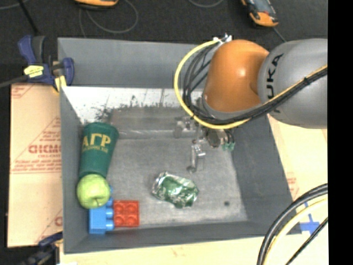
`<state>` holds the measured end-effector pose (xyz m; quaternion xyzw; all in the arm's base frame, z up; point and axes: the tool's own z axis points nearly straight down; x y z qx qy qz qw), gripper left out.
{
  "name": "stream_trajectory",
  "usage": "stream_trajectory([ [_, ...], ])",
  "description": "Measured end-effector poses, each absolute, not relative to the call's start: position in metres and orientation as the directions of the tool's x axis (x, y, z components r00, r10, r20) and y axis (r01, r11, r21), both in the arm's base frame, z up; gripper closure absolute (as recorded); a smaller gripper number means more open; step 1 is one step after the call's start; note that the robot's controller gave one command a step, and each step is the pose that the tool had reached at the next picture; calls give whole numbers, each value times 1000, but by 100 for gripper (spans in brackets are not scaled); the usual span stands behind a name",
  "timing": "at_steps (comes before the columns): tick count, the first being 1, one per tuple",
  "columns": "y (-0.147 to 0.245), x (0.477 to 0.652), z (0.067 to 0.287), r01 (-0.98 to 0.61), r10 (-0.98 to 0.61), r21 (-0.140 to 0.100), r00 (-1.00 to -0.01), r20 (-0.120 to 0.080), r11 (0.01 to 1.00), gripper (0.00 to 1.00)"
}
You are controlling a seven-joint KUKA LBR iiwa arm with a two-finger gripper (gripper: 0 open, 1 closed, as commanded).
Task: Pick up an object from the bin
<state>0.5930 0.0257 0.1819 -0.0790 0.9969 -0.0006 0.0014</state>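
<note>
My gripper (196, 160) hangs below the orange wrist cover over the middle right of the bin floor, with nothing between its fingers that I can make out. Just below it and slightly left lies a crumpled green and silver can (175, 190). The gripper is above the can and apart from it.
Along the left wall lies a dark green cup with yellow letters. A green apple (92, 191) rests at its lower end. A blue block (101, 220) and a red block (126, 213) sit in the lower left corner.
</note>
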Motion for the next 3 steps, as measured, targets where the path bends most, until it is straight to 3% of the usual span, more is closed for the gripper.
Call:
stream_trajectory([
  [1,25,577,152,-181,-181,-2,-983,-12,983,0],
  [2,11,569,109,-242,-242,0,-970,-1,970,0],
  [3,5,538,107,-337,-337,-2,-942,-2,942,0],
])
